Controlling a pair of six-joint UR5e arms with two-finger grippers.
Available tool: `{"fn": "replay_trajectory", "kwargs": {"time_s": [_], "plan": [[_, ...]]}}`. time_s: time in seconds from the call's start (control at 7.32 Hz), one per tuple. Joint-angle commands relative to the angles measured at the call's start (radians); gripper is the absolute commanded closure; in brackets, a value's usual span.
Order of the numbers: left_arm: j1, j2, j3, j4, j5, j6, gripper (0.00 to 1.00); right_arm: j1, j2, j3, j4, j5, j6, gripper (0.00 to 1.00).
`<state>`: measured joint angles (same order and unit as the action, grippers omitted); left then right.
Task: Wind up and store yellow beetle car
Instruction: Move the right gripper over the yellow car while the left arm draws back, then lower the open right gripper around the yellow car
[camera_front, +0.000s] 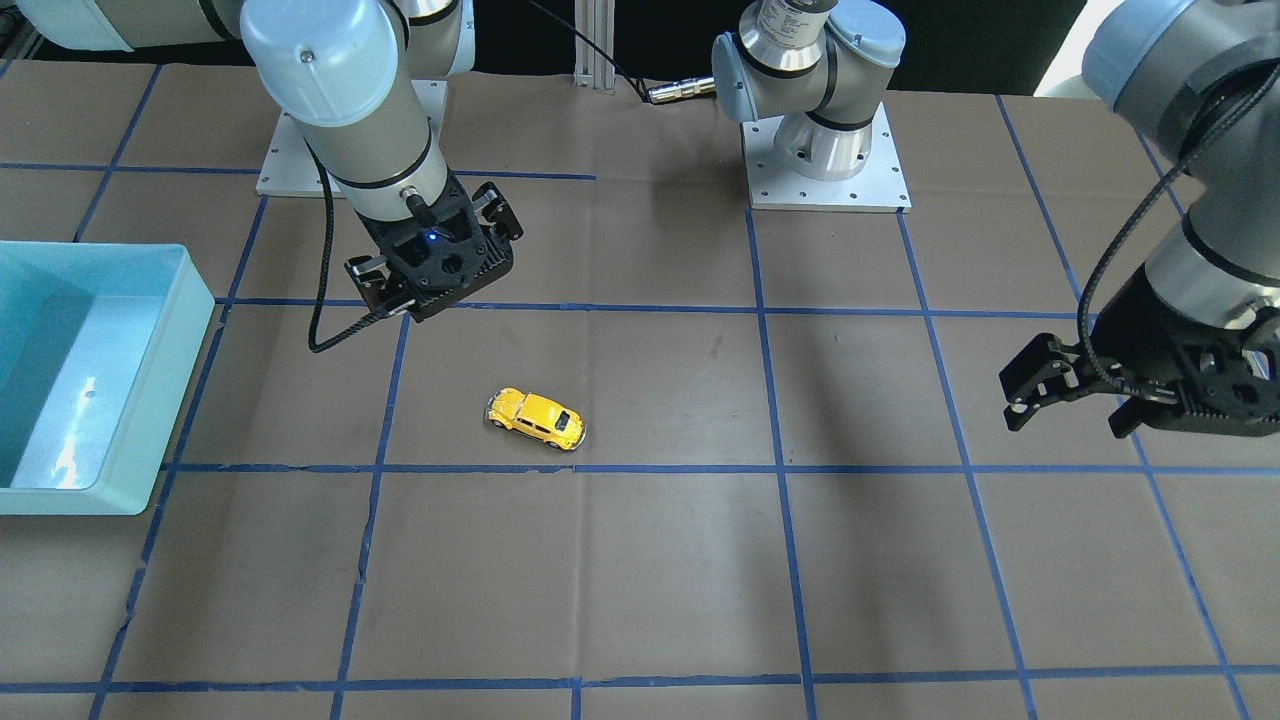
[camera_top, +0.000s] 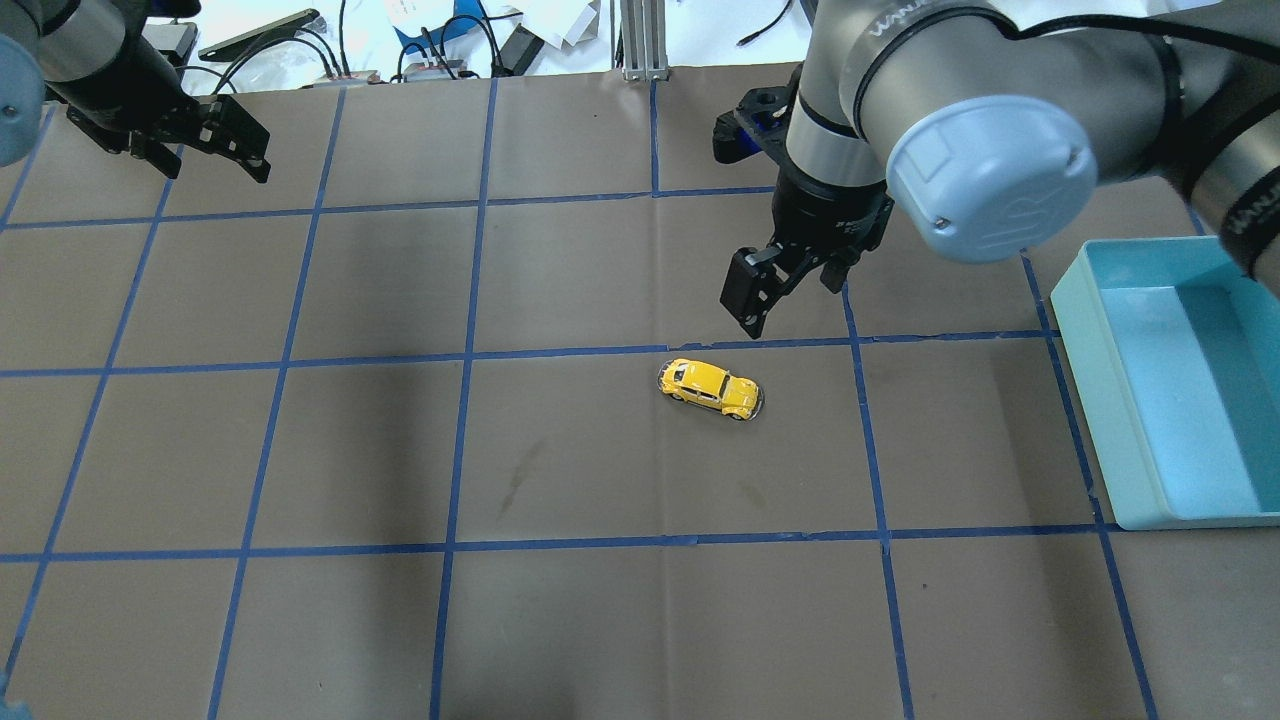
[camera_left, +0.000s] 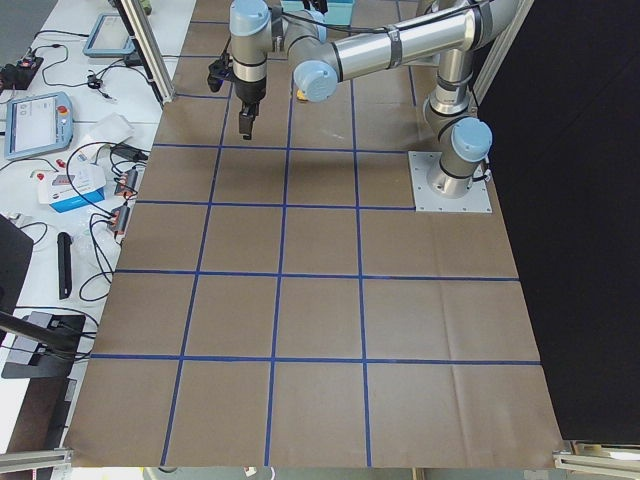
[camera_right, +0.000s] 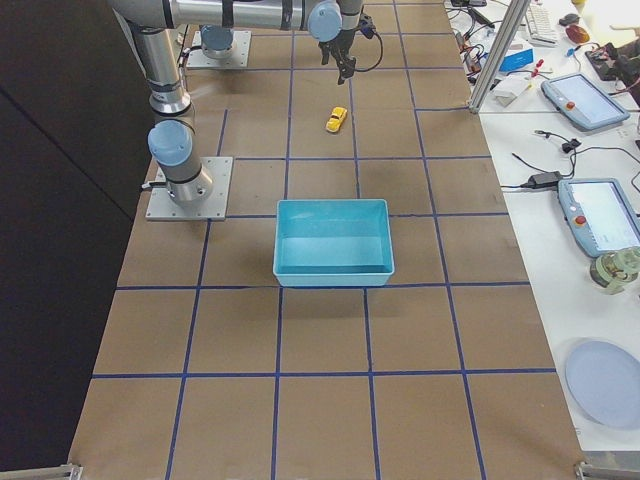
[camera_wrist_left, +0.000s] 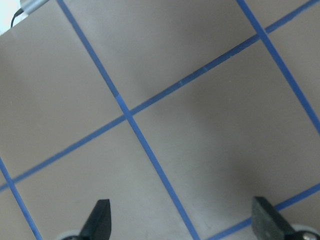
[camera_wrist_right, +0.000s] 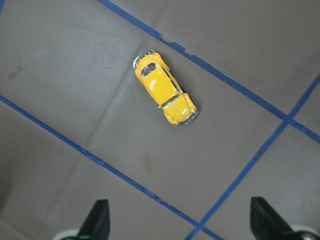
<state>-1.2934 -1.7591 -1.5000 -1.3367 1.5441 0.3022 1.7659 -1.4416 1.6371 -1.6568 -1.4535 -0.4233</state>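
Our right gripper (camera_wrist_right: 182, 222) hovers near the yellow beetle car (camera_top: 711, 388), left gripper (camera_wrist_left: 182, 222) well apart (both spread wide, empty); arm lettering (camera_top: 905, 22) unreadable.

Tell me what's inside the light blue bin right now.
Nothing shows inside the bin: only its bare floor and walls. The yellow beetle car sits outside, on the table. The wall nearest the right-side camera hides a floor strip.
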Motion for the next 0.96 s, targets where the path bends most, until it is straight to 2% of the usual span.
{"fn": "replay_trajectory", "kwargs": {"time_s": [0.0,0.14,0.41,0.68,0.82], "plan": [[-0.021,0.116,-0.073,-0.036,-0.001,-0.190,0.00,0.009,0.041,0.096,-0.165,0.022,-0.148,0.00],[-0.032,0.169,-0.127,-0.036,-0.004,-0.287,0.00,0.009,0.052,0.137,-0.258,0.012,-0.196,0.00],[-0.085,0.204,-0.187,-0.056,0.004,-0.304,0.00,0.014,0.092,0.148,-0.334,-0.059,-0.199,0.00],[-0.134,0.202,-0.195,-0.084,0.002,-0.301,0.00,0.029,0.148,0.149,-0.343,-0.047,-0.202,0.00],[-0.170,0.201,-0.181,-0.120,-0.001,-0.299,0.00,0.056,0.158,0.150,-0.386,-0.047,-0.200,0.00]]}}
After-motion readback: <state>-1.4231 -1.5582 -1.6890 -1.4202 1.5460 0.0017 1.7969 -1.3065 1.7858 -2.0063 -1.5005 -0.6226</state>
